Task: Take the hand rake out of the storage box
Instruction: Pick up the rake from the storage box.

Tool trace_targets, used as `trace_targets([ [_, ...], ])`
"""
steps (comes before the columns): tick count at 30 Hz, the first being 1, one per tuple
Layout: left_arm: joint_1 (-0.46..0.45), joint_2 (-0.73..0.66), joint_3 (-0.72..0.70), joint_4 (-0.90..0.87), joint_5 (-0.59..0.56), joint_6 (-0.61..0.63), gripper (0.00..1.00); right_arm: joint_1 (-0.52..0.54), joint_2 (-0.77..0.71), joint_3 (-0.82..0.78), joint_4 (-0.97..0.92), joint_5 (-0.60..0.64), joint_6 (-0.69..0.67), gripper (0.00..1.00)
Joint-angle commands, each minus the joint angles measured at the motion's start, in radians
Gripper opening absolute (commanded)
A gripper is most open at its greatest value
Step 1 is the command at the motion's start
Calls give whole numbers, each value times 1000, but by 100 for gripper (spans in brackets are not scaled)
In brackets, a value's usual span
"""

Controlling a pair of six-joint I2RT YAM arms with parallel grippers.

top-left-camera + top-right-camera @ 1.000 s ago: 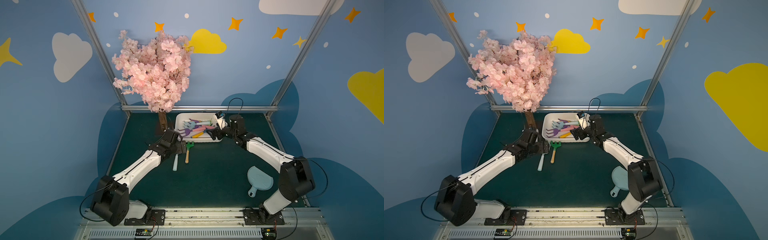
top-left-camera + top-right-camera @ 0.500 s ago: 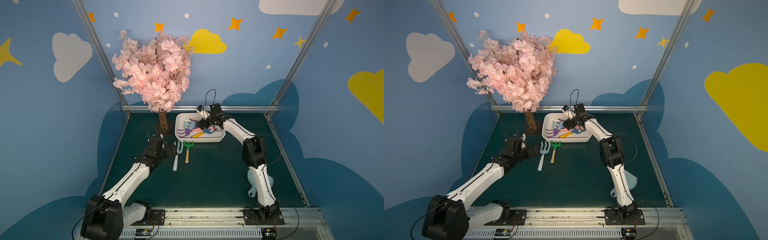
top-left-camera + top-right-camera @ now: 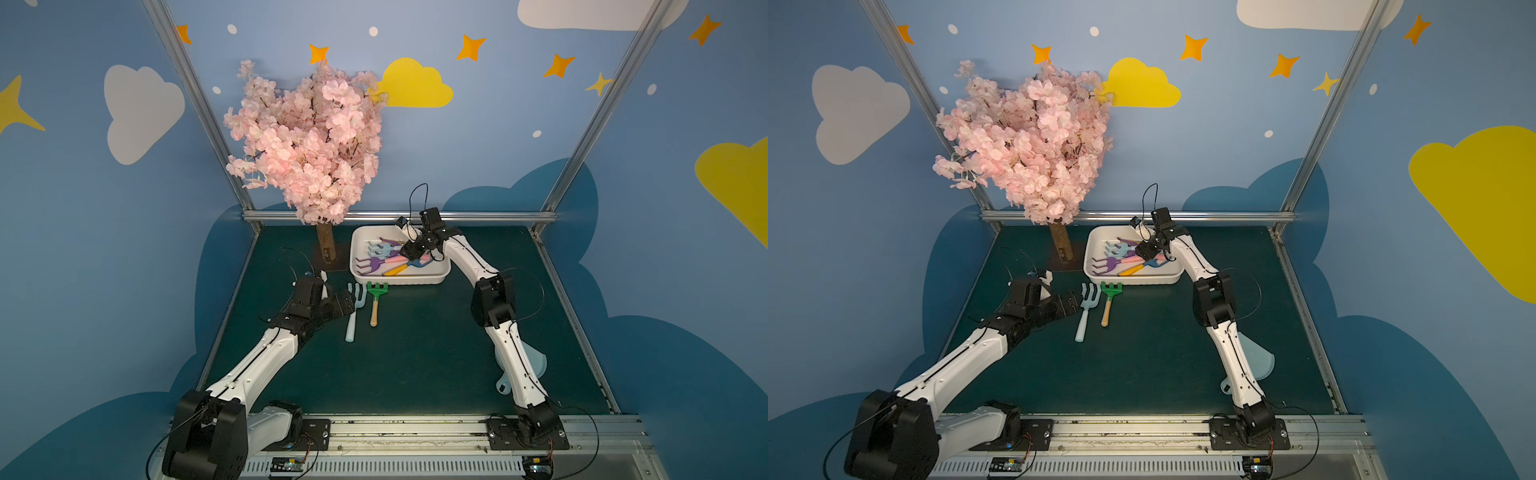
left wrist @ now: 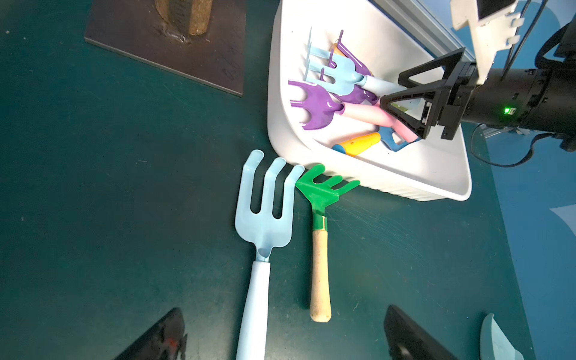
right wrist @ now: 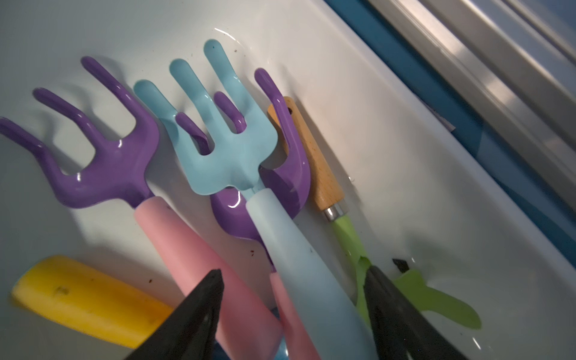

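**Top views.** The storage box [image 3: 399, 279] [image 3: 1133, 279] sits at the back of the green mat [image 3: 415, 353], near the blossom tree [image 3: 307, 141]. The right gripper [image 3: 405, 251] [image 3: 1140, 252] dips into its pile of tools. 2 tools lie outside, just in front: a pale blue fork [image 3: 353, 316] and a green rake [image 3: 376, 291]. The left gripper [image 3: 351, 301] [image 3: 1077, 299] hangs beside the fork.

**Left wrist.** The green rake's tines touch the box wall. The left gripper [image 4: 284, 308] is spread wide and holds nothing.

**Right wrist.** In the box are a purple hand rake [image 5: 103, 168] with a pink handle, a pale blue hand rake [image 5: 224, 156] lying over a 2nd purple head, a wooden-handled green tool [image 5: 314, 162] and a yellow handle [image 5: 84, 299]. The right gripper [image 5: 294, 274] straddles the pale blue and pink handles. Whether it pinches them cannot be told.
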Motion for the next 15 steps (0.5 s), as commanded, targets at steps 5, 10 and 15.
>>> trace_targets([
  [5,8,-21,-13,27,39,-18,100,-6,-52,-60,-78,-82,-23,43],
  [10,7,-33,-15,24,41,-22,100,-7,-77,-96,-72,-70,-39,42],
  [15,7,-41,-19,19,37,-23,100,-8,-71,-96,-58,-52,-49,42],
])
